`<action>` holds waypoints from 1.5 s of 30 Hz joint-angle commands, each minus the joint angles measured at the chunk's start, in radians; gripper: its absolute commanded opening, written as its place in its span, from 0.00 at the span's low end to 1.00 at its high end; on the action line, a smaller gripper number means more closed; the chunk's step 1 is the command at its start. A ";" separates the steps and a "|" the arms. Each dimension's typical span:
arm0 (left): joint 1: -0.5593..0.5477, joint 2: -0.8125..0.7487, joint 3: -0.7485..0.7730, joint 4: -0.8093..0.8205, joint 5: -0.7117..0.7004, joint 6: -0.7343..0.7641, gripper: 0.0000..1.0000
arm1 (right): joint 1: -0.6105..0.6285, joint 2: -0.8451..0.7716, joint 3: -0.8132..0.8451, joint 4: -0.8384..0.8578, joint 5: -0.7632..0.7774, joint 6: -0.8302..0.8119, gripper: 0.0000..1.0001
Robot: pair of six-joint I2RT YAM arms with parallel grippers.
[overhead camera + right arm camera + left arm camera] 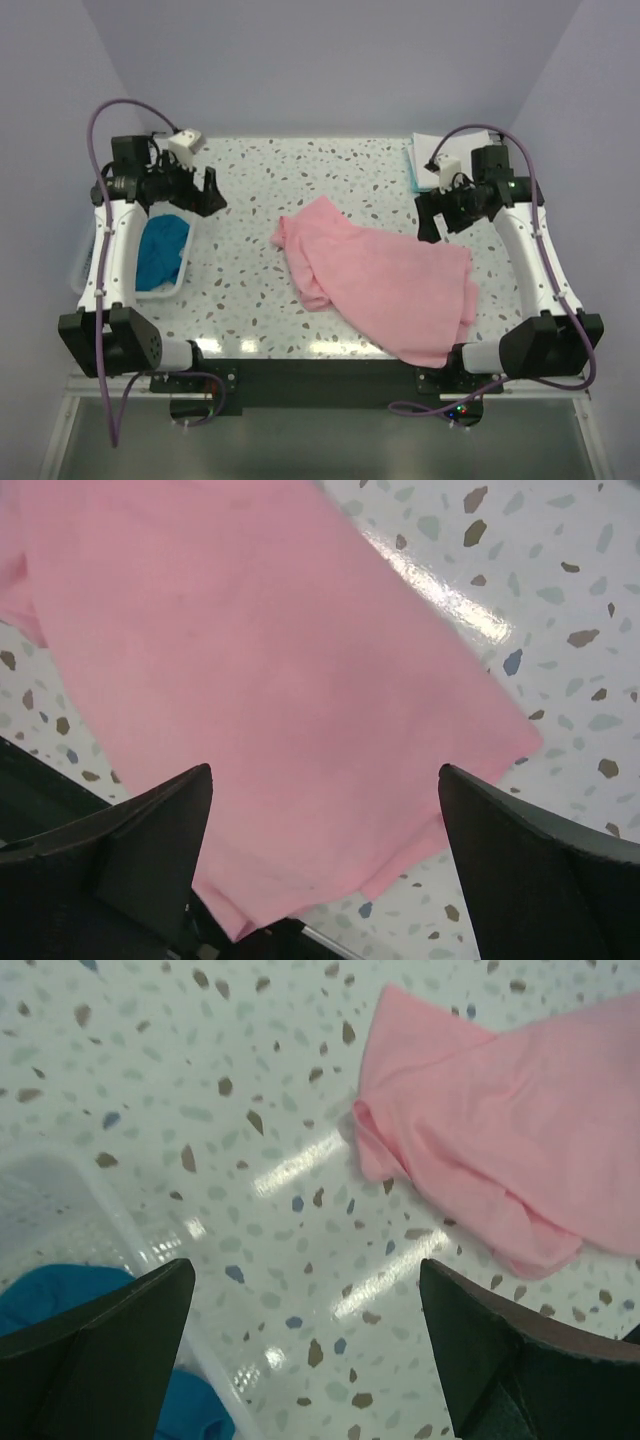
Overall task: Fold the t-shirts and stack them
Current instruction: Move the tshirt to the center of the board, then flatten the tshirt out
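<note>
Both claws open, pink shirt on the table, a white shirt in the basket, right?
Not quite. The basket holds a teal-blue shirt, not a white one; the top view shows it. The pink shirt does lie on the table, and the left gripper and right gripper are open.

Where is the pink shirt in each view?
Top: the pink shirt lies right of centre, near the front edge.
Left wrist: upper right.
Right wrist: fills the upper left and middle.
Shared landmark: the speckled table, under the shirt in all three.
</note>
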 commanded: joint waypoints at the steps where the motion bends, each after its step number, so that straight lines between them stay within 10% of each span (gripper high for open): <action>1: -0.062 -0.122 -0.162 -0.048 0.057 0.227 1.00 | -0.006 -0.006 -0.020 -0.105 0.052 -0.109 0.99; 15: -0.423 0.013 -0.479 0.237 -0.170 0.052 0.81 | 0.020 0.091 -0.284 -0.037 0.273 -0.120 0.88; 34: -0.460 0.715 0.363 0.247 -0.307 -0.050 0.59 | -0.199 0.440 0.050 0.030 0.354 -0.266 0.62; 45: -0.572 0.965 0.578 0.260 -0.426 -0.037 0.57 | -0.262 0.614 0.176 -0.036 0.308 -0.315 0.55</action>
